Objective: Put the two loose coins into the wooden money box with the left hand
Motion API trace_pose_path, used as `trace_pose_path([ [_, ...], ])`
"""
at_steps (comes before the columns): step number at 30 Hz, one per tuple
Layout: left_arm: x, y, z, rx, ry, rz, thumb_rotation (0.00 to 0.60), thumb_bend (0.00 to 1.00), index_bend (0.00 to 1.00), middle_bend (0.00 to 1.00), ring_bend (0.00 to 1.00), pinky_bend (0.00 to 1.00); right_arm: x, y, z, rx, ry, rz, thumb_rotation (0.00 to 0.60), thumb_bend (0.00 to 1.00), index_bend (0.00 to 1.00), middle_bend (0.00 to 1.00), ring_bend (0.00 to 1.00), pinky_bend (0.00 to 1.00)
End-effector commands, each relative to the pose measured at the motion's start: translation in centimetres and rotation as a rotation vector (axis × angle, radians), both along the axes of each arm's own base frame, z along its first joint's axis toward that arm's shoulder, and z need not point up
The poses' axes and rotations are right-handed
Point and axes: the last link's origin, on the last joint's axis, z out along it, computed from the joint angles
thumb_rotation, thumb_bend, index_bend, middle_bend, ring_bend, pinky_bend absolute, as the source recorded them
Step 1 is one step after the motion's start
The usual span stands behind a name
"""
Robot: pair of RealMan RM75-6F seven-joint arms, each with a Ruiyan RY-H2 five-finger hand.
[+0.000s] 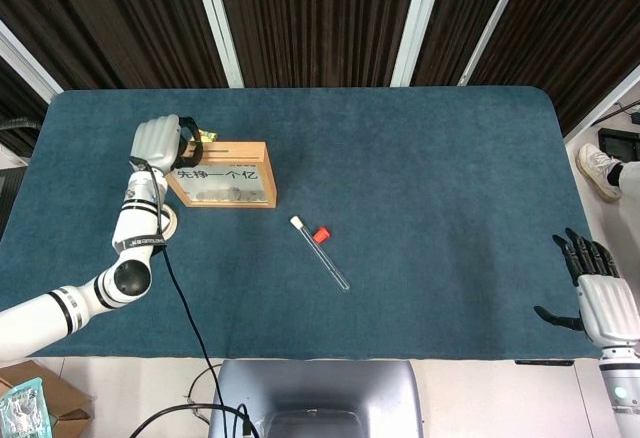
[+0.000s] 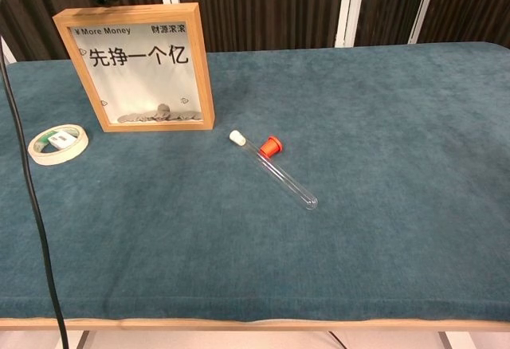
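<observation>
My left robot hand (image 1: 160,145): fingers curled over the top left corner of the money box (image 1: 222,174); contents of grasp not discernible.
My right robot hand (image 1: 598,291): fingers spread, holding nothing.
Count: one test tube (image 2: 276,171), one tape roll (image 2: 57,143).

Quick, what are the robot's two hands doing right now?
Left hand: above the wooden money box; whether it holds a coin cannot be told.
Right hand: open, holding nothing.

Even, bright overhead light falls on the dark teal cloth-covered table (image 1: 420,158); shadows are faint, both views sharp, without glare.
</observation>
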Motion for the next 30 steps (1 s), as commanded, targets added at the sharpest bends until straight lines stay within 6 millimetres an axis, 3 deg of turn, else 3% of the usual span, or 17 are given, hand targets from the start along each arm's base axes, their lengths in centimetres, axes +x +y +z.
trace_pose_path([
  [1, 0.23, -0.12, -0.05, -0.002, 0.008, -0.009, 0.6, 0.42, 0.68, 1.0, 1.0, 1.0, 0.05, -0.09, -0.13, 0.005, 0.001, 0.0, 0.6, 0.11, 0.0, 0.0, 0.0, 0.0],
  [30, -0.06, -0.17, -1.02, -0.009, 0.07, 0.002, 0.6, 0.42, 0.67, 1.0, 1.0, 1.0, 0.17, -0.22, -0.42, 0.018, 0.006, -0.004, 0.6, 0.11, 0.0, 0.0, 0.0, 0.0],
])
